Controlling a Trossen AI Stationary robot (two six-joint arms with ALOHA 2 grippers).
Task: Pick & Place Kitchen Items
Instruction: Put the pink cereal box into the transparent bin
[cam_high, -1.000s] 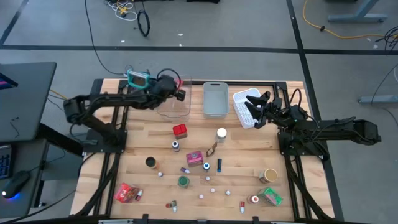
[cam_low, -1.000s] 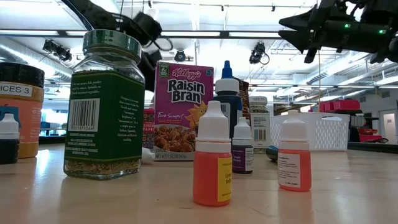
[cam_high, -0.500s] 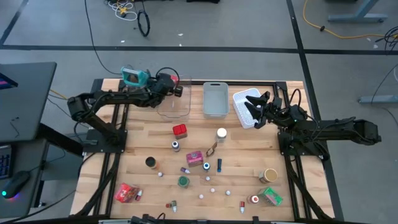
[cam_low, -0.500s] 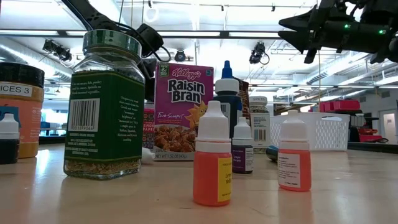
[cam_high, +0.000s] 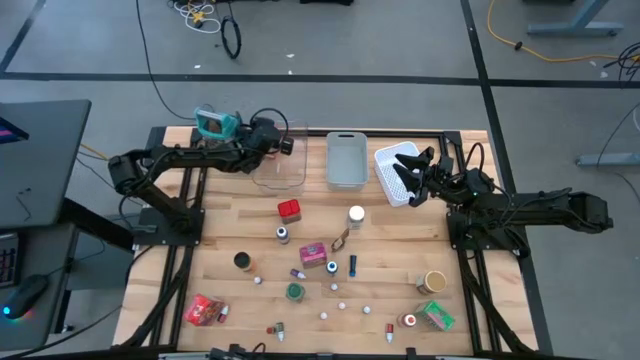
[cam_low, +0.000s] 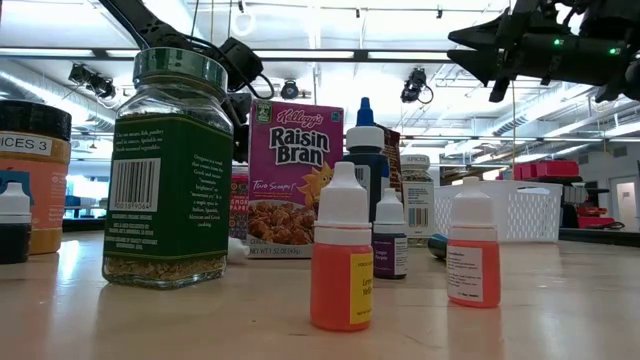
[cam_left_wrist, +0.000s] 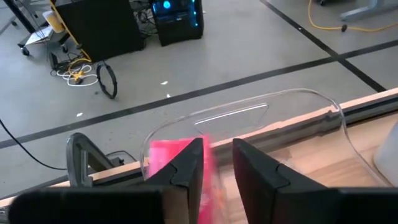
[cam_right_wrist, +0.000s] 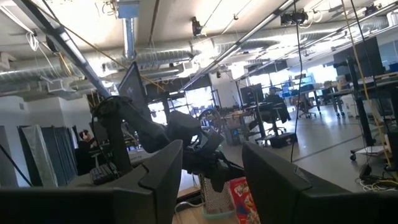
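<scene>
My left gripper (cam_high: 287, 146) hangs open over the clear bin (cam_high: 278, 170) at the table's far side. In the left wrist view a blurred pink packet (cam_left_wrist: 174, 158) shows beyond the left gripper (cam_left_wrist: 217, 149), by one finger and inside the bin's rim (cam_left_wrist: 273, 99). My right gripper (cam_high: 408, 168) hovers open above the white basket (cam_high: 392, 180). Loose goods stand on the table: a red box (cam_high: 289, 209), a Raisin Bran box (cam_high: 312, 255), a green-lidded jar (cam_high: 295, 292), a red packet (cam_high: 205, 310), several small bottles. My left gripper has the pink packet (cam_left_wrist: 208, 163) right beside one finger (cam_left_wrist: 186, 171), seen from above over the clear bin. The packet is blurred, and I cannot tell whether the finger touches it.
A grey bin (cam_high: 346, 160) sits between the clear bin and the white basket. A teal-framed grater (cam_high: 215, 124) stands at the far left corner. In the low view the herb jar (cam_low: 168, 170), cereal box (cam_low: 295, 180) and orange dropper bottles (cam_low: 341, 250) crowd the near table.
My left gripper has drawn back a little toward the table's far edge over the clear bin, and the teal grater beside it shows more fully. My right arm has kept still.
</scene>
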